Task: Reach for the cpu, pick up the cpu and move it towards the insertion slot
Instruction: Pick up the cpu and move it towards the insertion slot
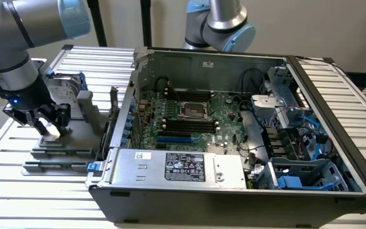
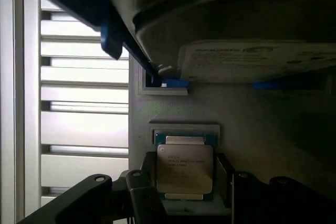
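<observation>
Cpu (image 2: 185, 167) rests in grey holder (image 2: 184, 128), straddled by the parted claw (image 1: 51, 128).

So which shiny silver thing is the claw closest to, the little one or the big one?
The small flat square silver chip, the cpu, sits right at the gripper. The bigger silver hard drive with blue rails stands just beyond it.

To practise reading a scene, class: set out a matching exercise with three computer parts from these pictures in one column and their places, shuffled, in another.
1 chip
2 socket
3 hard drive

A on the green board inside the case
B on the grey stand, at the gripper
C beside the chip, with blue rails

Pairs: 1-B, 2-A, 3-C
</observation>
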Robot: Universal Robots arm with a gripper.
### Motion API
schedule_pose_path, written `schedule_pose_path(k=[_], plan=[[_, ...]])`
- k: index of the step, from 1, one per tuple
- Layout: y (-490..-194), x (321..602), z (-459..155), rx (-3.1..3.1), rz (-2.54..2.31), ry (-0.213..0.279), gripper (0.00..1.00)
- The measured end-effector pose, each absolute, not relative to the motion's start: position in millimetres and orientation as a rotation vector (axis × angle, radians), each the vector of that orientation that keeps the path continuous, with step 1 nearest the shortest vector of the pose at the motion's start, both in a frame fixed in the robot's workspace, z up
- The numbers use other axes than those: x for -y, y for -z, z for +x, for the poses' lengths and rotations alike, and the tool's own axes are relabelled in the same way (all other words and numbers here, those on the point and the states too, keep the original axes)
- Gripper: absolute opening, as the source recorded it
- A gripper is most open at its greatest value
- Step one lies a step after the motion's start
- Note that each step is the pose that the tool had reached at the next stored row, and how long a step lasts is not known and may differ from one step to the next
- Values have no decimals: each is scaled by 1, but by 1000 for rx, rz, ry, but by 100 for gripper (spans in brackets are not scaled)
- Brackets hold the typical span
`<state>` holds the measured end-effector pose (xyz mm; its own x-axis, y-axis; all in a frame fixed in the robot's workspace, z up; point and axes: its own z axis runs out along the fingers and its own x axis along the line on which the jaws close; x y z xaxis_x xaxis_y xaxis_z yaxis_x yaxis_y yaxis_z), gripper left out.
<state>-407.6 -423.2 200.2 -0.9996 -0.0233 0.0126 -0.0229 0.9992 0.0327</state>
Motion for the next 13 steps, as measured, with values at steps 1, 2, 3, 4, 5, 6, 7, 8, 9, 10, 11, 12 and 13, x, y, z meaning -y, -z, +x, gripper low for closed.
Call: schedule_pose_path(k=[1, 2, 3, 4, 5, 6, 7, 8, 9, 10, 11, 12, 13], plan=[[-205, 423, -407, 3127, 36, 51, 54], [-209, 423, -407, 3128, 36, 51, 54], [-214, 423, -407, 3128, 36, 51, 54], [-218, 423, -407, 3127, 36, 51, 54], [-223, 423, -406, 3127, 36, 51, 54], [-227, 423, -406, 3127, 36, 51, 54], [-232, 423, -405, 3126, 36, 51, 54], [-236, 423, -404, 3126, 36, 51, 54], [-241, 423, -403, 3126, 36, 51, 54], [-245, 423, -402, 3126, 36, 51, 54], [-250, 423, -401, 3125, 36, 51, 54], [-255, 423, -400, 3125, 36, 51, 54], [-259, 423, -399, 3125, 36, 51, 54]])
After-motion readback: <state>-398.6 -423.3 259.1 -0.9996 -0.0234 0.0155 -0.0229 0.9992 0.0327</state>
